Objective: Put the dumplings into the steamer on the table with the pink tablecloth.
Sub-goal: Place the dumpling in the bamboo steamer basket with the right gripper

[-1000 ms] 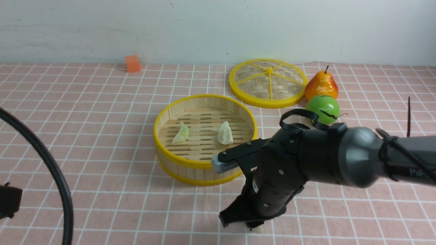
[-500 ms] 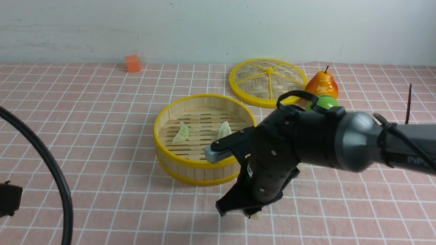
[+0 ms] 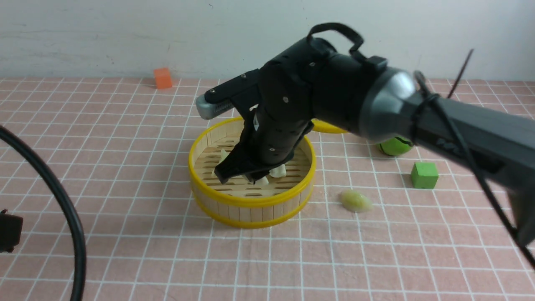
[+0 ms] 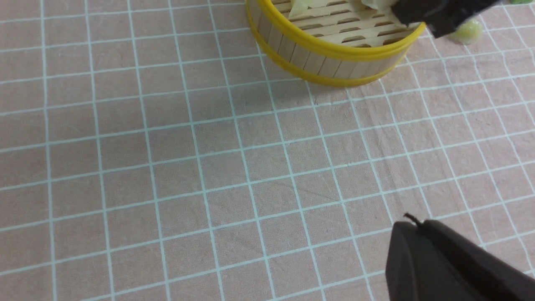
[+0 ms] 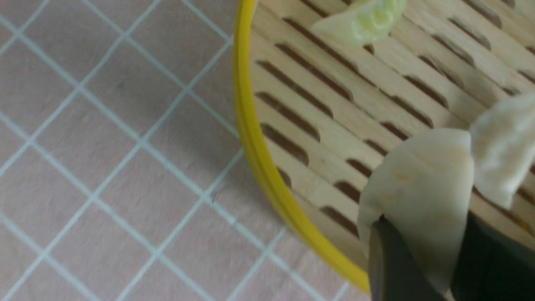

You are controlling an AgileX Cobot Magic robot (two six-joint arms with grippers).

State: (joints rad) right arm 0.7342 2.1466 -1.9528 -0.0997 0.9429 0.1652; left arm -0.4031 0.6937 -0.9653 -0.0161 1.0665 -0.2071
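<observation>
We note orange cube (image 3: pixel 162 78) at far edge, left half; green cube (image 3: pixel 424 175) toward right edge; green fruit (image 3: pixel 393 147) just behind it.

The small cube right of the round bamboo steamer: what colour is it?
Green. The small cube shows best in the front view.

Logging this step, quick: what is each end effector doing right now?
Left end effector: shut, nothing seen in it.
Right end effector: shut on a dumpling, over the steamer.
</observation>
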